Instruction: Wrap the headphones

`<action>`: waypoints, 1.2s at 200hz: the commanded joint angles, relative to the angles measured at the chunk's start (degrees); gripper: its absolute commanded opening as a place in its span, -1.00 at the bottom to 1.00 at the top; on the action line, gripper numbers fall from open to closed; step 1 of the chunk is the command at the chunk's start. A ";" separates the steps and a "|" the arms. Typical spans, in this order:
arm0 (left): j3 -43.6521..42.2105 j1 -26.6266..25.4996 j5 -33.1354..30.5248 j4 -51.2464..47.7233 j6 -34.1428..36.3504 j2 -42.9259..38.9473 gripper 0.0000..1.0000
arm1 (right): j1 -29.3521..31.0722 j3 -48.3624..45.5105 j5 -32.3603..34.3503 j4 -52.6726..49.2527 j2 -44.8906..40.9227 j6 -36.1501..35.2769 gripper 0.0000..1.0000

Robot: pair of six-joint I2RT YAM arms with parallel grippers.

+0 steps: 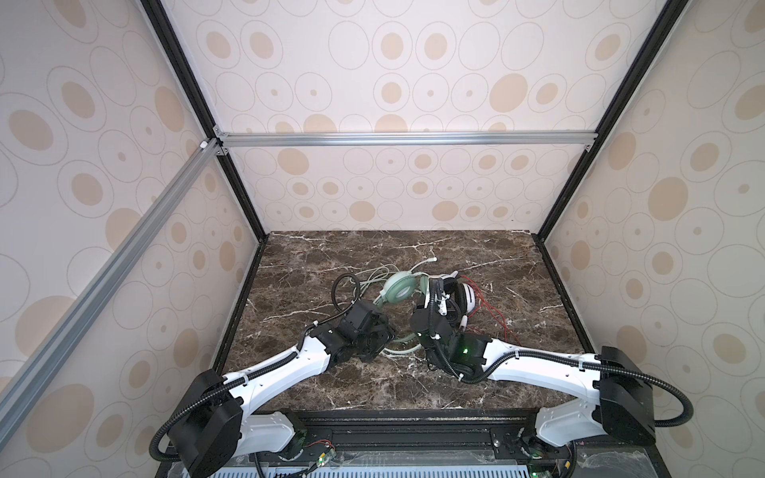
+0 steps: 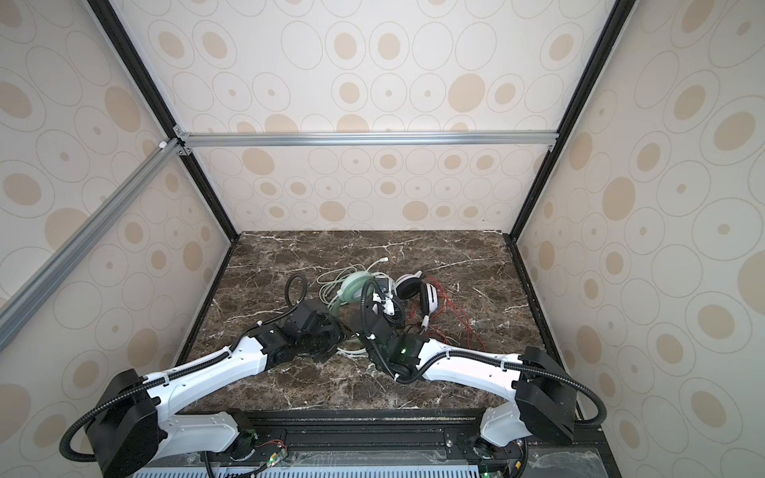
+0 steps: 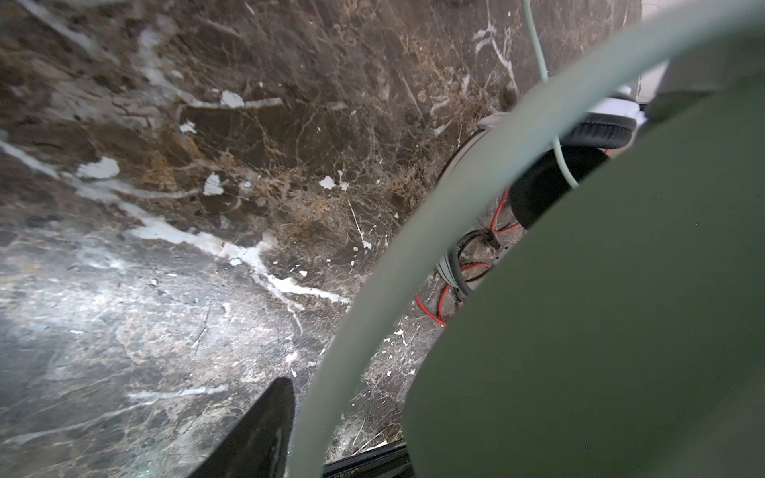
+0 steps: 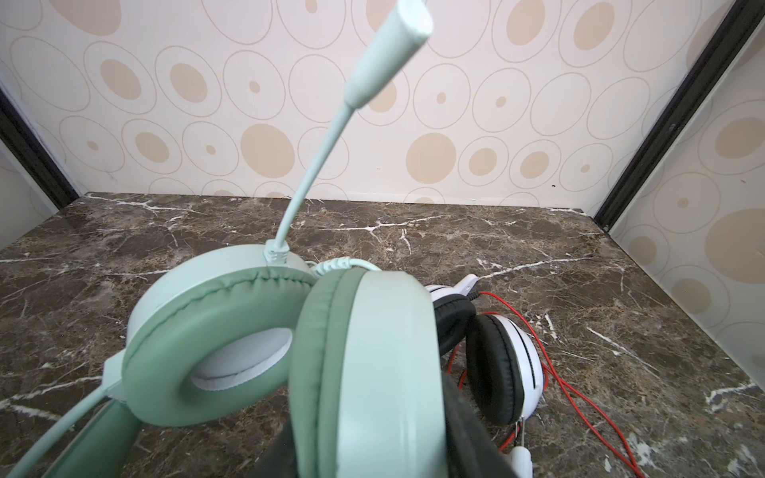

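Observation:
The mint-green headphones [image 1: 399, 288] lie mid-table, touching the white-and-black headphones [image 1: 465, 296] on their right. My right gripper [image 4: 372, 434] is shut on one mint-green ear cup [image 4: 385, 351]. The other cup [image 4: 215, 331] and the microphone boom [image 4: 327, 145] stand beyond it. My left gripper [image 1: 381, 336] sits around the mint-green headband [image 3: 414, 248]. One dark finger [image 3: 265, 426] lies right beside the band. The dark green padding [image 3: 600, 331] hides the other finger. The pale green cable [image 1: 368, 277] is bunched behind the cups. The thin red cable [image 4: 579, 397] sprawls to the right.
Patterned walls with black corner posts [image 1: 244, 194] close in the brown marble table [image 1: 331, 256] on three sides. A black rail [image 1: 414, 430] runs along the front edge. A black conduit loop [image 1: 343, 289] of the left arm rises beside the green cable.

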 commanded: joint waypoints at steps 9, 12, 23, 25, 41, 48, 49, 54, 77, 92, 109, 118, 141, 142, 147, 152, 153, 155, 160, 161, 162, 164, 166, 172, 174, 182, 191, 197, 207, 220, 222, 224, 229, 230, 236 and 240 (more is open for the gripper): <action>0.41 0.53 -0.44 -1.72 -0.11 -1.01 0.34 | 0.15 -0.13 3.85 3.04 -1.43 0.25 -0.18; 0.48 0.47 -0.53 -1.65 -0.04 -1.04 0.34 | 0.16 -0.01 3.92 3.04 -1.41 0.05 -0.18; 0.84 0.46 -0.79 -1.82 0.28 -1.02 0.34 | 0.14 0.05 3.85 3.03 -1.25 -0.34 -0.18; 0.79 0.52 -0.79 -1.92 0.31 -1.04 0.34 | 0.16 0.02 3.87 3.14 -1.17 -0.42 -0.18; 1.03 0.54 -0.92 -2.40 0.53 -1.11 0.33 | 0.16 -0.16 4.32 3.85 -0.81 -1.33 -0.18; 0.87 0.53 -0.83 -2.41 0.59 -1.11 0.28 | 0.15 -0.17 4.68 4.14 -0.71 -1.54 -0.18; 0.86 0.53 -0.86 -2.43 0.58 -1.15 0.28 | 0.15 -0.26 4.70 4.18 -0.71 -1.57 -0.18; 0.81 0.53 -0.67 -2.38 0.58 -1.11 0.25 | 0.16 -0.32 4.81 4.38 -0.70 -1.72 -0.18; 0.64 0.51 -0.01 -2.38 0.54 -1.05 0.22 | 0.14 -0.61 4.99 6.24 -0.45 -3.15 -0.18; 0.69 0.54 0.29 -2.06 0.68 -0.85 0.18 | 0.17 -0.27 5.33 6.71 0.07 -3.82 -0.18; 0.79 0.56 0.26 -2.04 0.72 -0.84 0.10 | 0.23 -0.15 5.43 7.01 0.40 -4.13 -0.18; 0.77 0.59 0.25 -1.85 0.63 -0.85 0.05 | 0.24 -0.18 5.43 7.28 0.48 -4.44 -0.18; 0.86 0.52 0.24 -1.92 0.32 -0.97 0.04 | 0.25 -0.21 5.86 8.40 0.85 -5.90 -0.18; 0.95 0.53 0.25 -1.97 0.36 -0.99 0.04 | 0.21 -0.19 5.86 8.51 0.82 -6.03 -0.18; 1.10 0.49 0.19 -1.99 0.46 -0.93 0.04 | 0.25 -0.25 5.95 8.80 0.96 -6.48 -0.18; 1.27 0.59 0.10 -2.14 0.64 -0.99 0.05 | 0.25 -0.18 6.02 9.13 1.05 -6.88 -0.18; 1.33 0.56 0.10 -2.16 0.70 -0.96 0.05 | 0.21 -0.17 6.04 9.23 1.05 -6.96 -0.18; 1.37 0.54 0.09 -2.23 0.76 -0.98 0.05 | 0.20 -0.21 6.04 9.41 1.06 -7.26 -0.18; 1.54 0.59 -0.09 -2.42 0.91 -1.00 0.06 | 0.25 -0.21 6.13 9.84 1.14 -7.73 -0.18; 1.55 0.56 -0.13 -2.48 0.96 -1.05 0.06 | 0.25 -0.23 6.13 9.89 1.14 -7.82 -0.18; 1.60 0.55 -0.11 -2.51 0.99 -1.03 0.06 | 0.25 -0.20 6.18 10.00 1.14 -7.96 -0.18; 1.64 0.54 -0.16 -2.60 0.97 -1.02 0.06 | 0.25 -0.24 6.21 10.20 1.14 -8.12 -0.18; 1.69 0.54 -0.17 -2.62 0.99 -1.01 0.06 | 0.25 -0.25 6.29 10.38 1.19 -8.32 -0.18; 1.74 0.54 -0.25 -2.63 1.04 -1.17 0.06 | 0.24 -0.20 6.31 10.92 1.22 -8.85 -0.18; 1.74 0.54 -0.31 -2.67 1.09 -1.18 0.06 | 0.25 -0.20 6.31 11.15 1.18 -9.03 -0.18; 1.66 0.55 -0.26 -2.64 1.03 -1.41 0.06 | 0.29 -0.19 6.40 11.92 1.26 -9.99 -0.18; 1.56 0.47 -0.35 -2.52 1.08 -1.61 0.06 | 0.32 -0.22 6.50 12.73 1.32 -10.83 -0.18; 1.56 0.53 -0.42 -2.37 1.22 -1.63 0.06 | 0.31 -0.22 6.49 13.16 1.36 -11.25 -0.18; 1.58 0.58 -0.51 -2.32 1.45 -1.71 -0.05 | 0.33 -0.18 6.49 13.62 1.48 -11.47 -0.18; 1.56 0.55 -0.68 -2.01 1.89 -1.80 -0.24 | 0.28 -0.21 6.59 13.73 1.50 -11.15 -0.18; 1.50 0.54 -0.70 -1.90 2.01 -1.85 -0.25 | 0.26 -0.22 6.53 13.72 1.54 -11.12 -0.18; 1.48 0.56 -0.70 -1.92 2.04 -1.88 -0.28 | 0.27 -0.21 6.52 13.77 1.53 -11.09 -0.18; 1.47 0.54 -0.90 -1.76 2.11 -1.97 -0.34 | 0.33 -0.23 6.50 13.80 1.58 -11.00 -0.17; 1.47 0.54 -0.89 -1.76 2.09 -2.02 -0.36 | 0.29 -0.20 6.49 13.81 1.58 -10.95 -0.18; 1.40 0.56 -1.04 -1.62 2.28 -2.15 -0.44 | 0.34 -0.25 6.50 13.82 1.63 -10.82 -0.17; 1.41 0.62 -1.13 -1.45 2.46 -2.23 -0.50 | 0.27 -0.23 6.50 13.82 1.65 -10.70 -0.17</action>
